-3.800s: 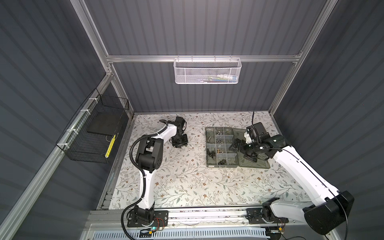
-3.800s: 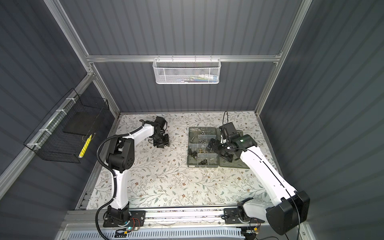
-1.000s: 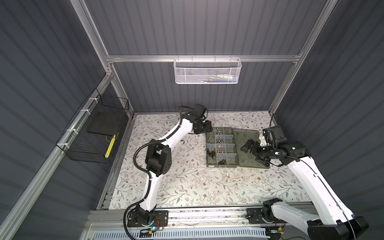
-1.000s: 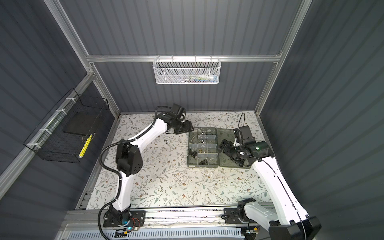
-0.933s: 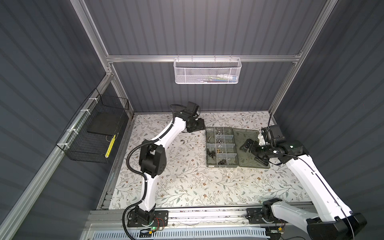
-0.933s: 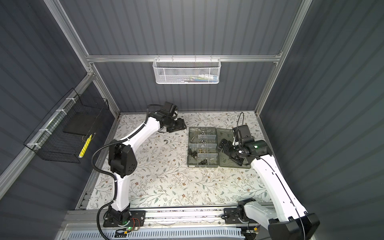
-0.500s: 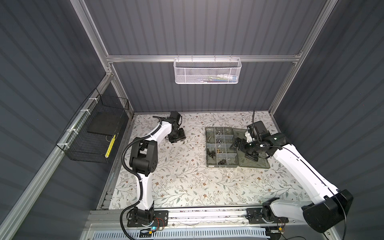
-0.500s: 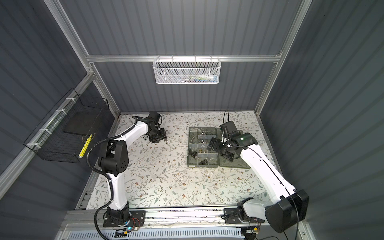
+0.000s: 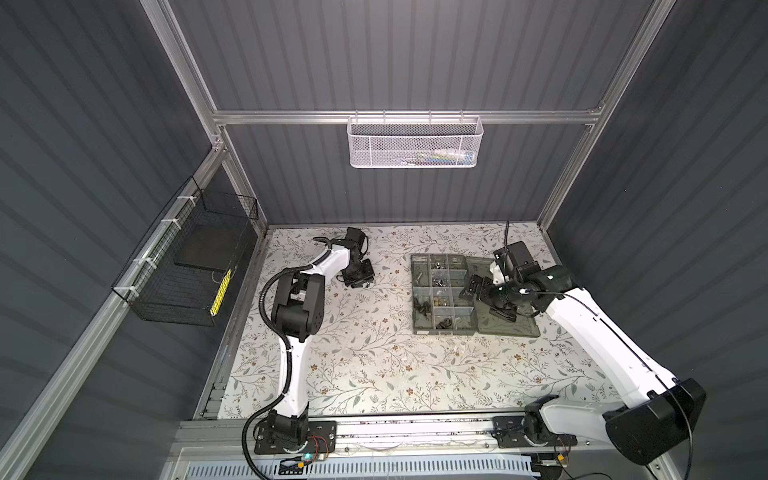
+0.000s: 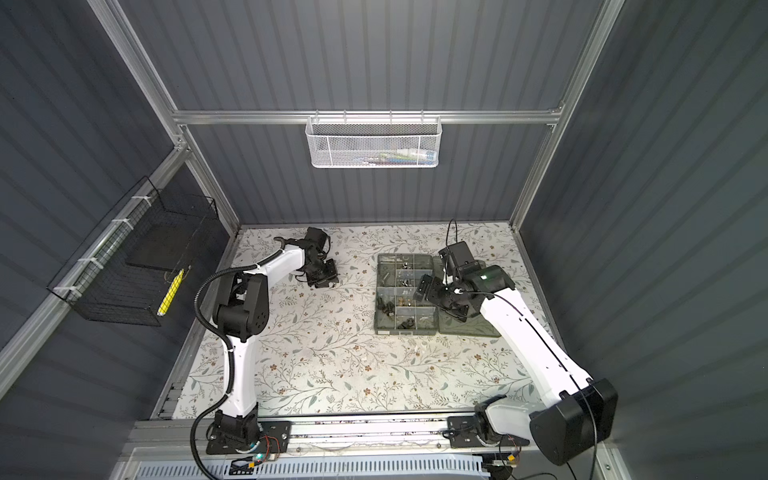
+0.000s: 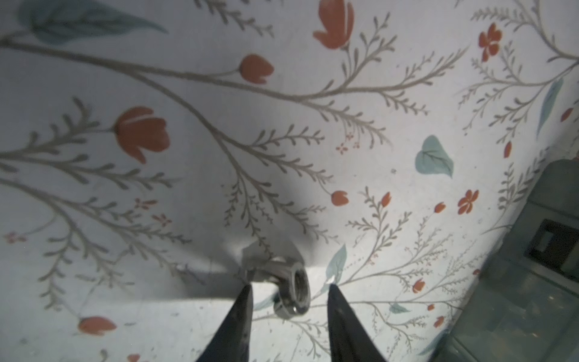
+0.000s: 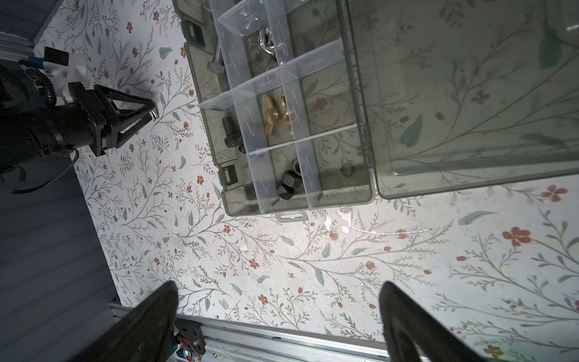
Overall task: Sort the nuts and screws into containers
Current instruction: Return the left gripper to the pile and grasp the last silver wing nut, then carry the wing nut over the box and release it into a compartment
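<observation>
Left claw [image 11: 289, 286] straddles silver nut [image 11: 282, 275] (jaws apart).

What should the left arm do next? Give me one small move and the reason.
Probably close the left end effector on the silver nut. In the left wrist view the nut lies on the floral tabletop right between the jaws, tilted up on its edge. A gap shows on each side, so nothing looks gripped yet.

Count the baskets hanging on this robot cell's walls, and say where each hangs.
2. A white mesh basket hangs high on the back wall; a black wire basket hangs on the side wall at the left of both top views. Nearer walls are out of view.
</observation>
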Robot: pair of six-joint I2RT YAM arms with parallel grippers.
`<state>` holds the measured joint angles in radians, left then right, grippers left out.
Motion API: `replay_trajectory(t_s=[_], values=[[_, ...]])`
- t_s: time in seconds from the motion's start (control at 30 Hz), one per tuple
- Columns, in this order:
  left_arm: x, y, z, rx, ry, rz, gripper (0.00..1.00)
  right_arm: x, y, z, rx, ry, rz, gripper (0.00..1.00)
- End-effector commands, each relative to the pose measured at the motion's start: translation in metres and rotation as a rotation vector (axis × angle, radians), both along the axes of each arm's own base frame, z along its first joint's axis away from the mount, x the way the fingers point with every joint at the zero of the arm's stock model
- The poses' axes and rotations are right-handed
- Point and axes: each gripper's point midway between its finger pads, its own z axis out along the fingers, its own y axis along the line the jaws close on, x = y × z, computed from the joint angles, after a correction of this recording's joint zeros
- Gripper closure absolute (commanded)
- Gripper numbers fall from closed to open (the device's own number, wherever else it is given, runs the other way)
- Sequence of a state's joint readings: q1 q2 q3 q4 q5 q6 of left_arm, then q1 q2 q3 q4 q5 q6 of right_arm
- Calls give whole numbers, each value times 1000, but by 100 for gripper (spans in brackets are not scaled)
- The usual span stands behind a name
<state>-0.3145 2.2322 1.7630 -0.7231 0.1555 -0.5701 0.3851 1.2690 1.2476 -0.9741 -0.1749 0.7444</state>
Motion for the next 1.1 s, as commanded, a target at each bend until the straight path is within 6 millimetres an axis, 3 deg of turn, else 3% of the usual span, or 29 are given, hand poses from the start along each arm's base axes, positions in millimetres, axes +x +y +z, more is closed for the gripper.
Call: replay_trajectory(t_s=[0.0, 0.27, 0.7, 0.87, 1.07], values=[[4, -4, -5, -8, 10, 11, 62, 2, -2, 7, -19, -24, 12, 1], [2, -4, -14, -3, 28, 7, 75, 3, -3, 7, -26, -23, 14, 1], [4, -9, -9, -14, 9, -20, 99, 2, -4, 9, -27, -29, 18, 1], [5, -30, 5, -31, -25, -76, 100, 1, -8, 11, -20, -32, 5, 1], [-1, -68, 43, -59, -97, -141, 100, 0, -17, 15, -12, -37, -21, 1]])
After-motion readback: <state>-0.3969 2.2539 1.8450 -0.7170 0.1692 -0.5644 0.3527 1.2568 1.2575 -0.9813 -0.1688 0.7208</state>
